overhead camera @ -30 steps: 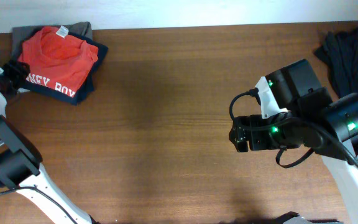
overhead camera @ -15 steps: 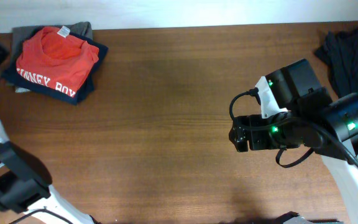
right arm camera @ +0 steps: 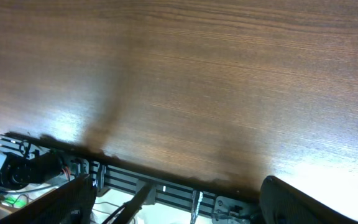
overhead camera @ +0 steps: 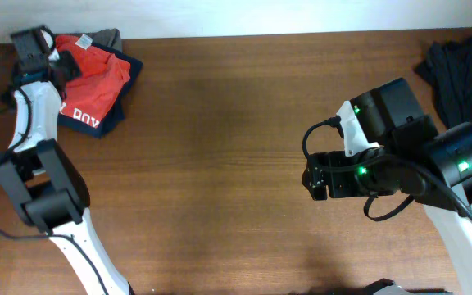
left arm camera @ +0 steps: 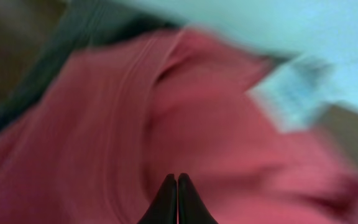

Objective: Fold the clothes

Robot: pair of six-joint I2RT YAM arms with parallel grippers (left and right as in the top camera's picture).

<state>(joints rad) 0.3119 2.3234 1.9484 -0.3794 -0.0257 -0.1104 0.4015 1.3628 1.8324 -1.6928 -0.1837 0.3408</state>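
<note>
Left jaws are pressed together right over the red T-shirt (overhead camera: 97, 70). Right jaws hang spread wide above the wood surface (right arm camera: 197, 74).

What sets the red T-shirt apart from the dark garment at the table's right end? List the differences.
Colour: the red T-shirt is red-orange with white lettering; the dark garment is plain black.
Pose: the red T-shirt lies folded on a navy garment; the dark garment is a crumpled heap.
Company: the left gripper hangs over the red T-shirt; no gripper is over the dark garment.
Shared: both lie at the table's far edge.
</note>
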